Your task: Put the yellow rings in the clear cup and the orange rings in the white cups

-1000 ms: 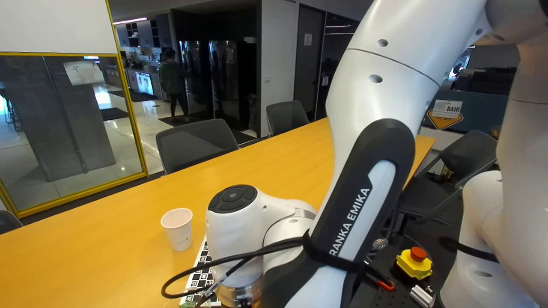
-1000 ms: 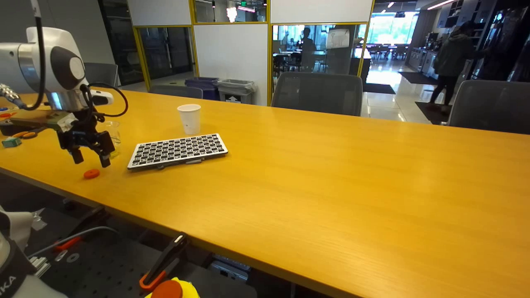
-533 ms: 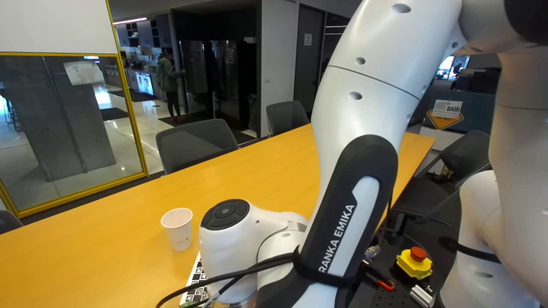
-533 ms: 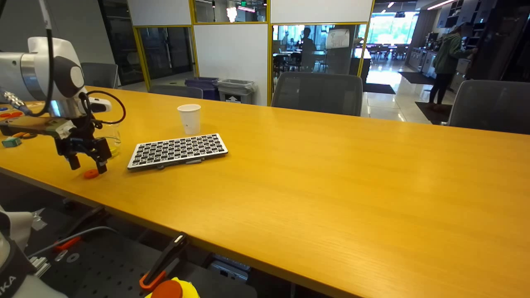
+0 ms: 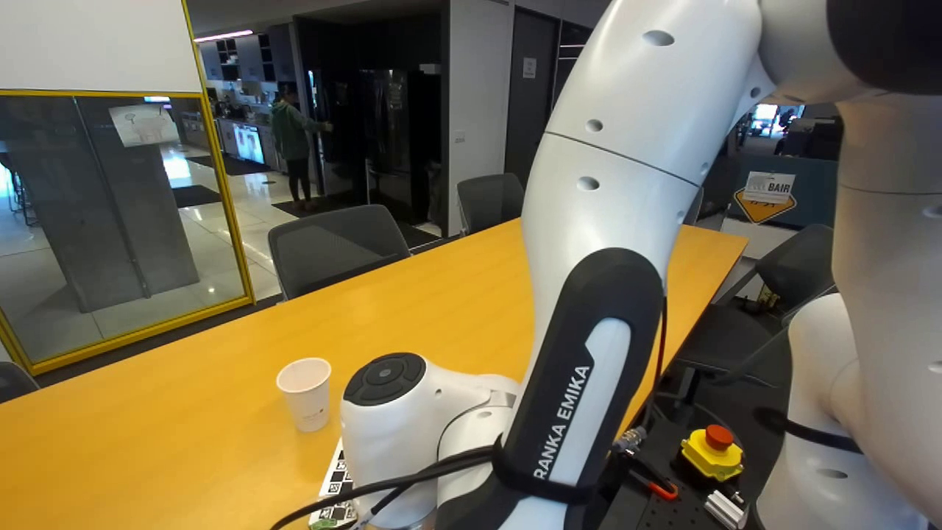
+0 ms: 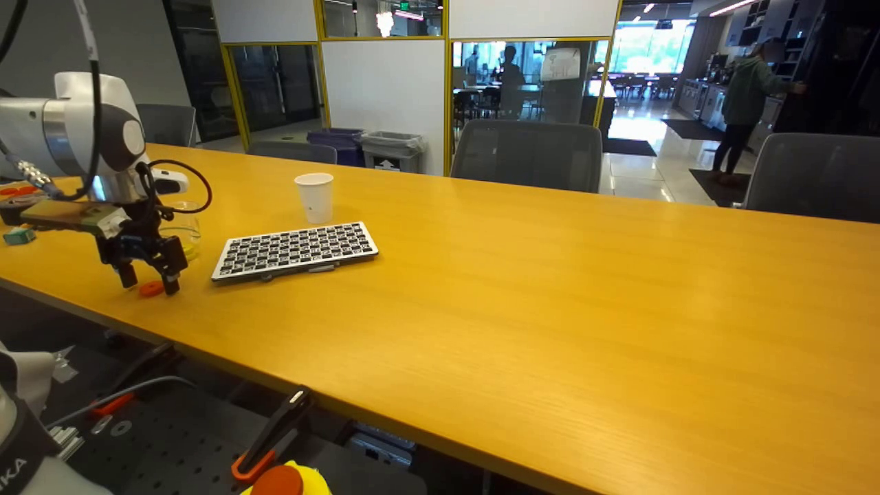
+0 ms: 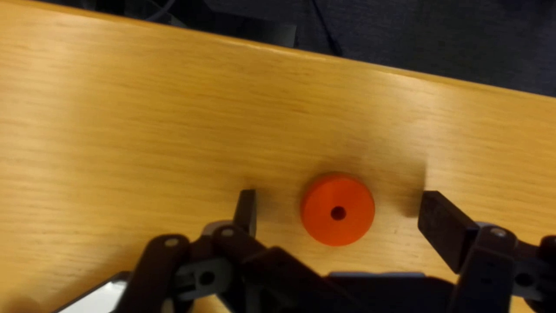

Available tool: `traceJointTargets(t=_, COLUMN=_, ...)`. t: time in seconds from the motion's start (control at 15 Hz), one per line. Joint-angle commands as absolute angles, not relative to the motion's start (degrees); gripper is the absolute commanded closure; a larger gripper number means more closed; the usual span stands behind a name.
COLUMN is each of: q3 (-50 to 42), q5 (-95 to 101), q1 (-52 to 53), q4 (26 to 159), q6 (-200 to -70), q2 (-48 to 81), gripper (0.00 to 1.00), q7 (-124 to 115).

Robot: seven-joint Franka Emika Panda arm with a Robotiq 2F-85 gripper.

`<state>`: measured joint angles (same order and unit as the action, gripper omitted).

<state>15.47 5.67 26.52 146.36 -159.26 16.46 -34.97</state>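
An orange ring lies flat on the table near its edge. In the wrist view the orange ring sits between the two fingers of my open gripper, with a gap on each side. The gripper is low over the table, its fingertips on either side of the ring. The clear cup stands behind the gripper, partly hidden, with something yellow at its bottom. A white cup stands upright farther back and also shows in an exterior view. More orange rings lie at the far left.
A checkered board lies to the right of the clear cup, in front of the white cup. A small green block lies at the left. The table edge runs close to the ring. Chairs stand along the far side.
My gripper has moved down, and its fingertips have come from above the orange ring to either side of it. The fingers stay open. The ring and cups have not moved.
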Motion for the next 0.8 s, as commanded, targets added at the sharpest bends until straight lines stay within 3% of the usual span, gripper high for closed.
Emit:
traceJointTargets(t=0.0, q3=14.1, q5=5.0, q1=28.0, q4=145.5, q6=-161.0, q2=17.3, gripper=0.34, q7=-35.4)
traceJointTargets(t=0.4, q3=13.8, q5=5.0, q1=28.1, q4=145.3, q6=-161.0, q2=16.6, gripper=0.8, q7=-35.7)
traceJointTargets(t=0.73, q3=14.1, q5=3.1, q1=26.5, q4=145.2, q6=-158.7, q2=15.1, gripper=0.78, q7=-34.3)
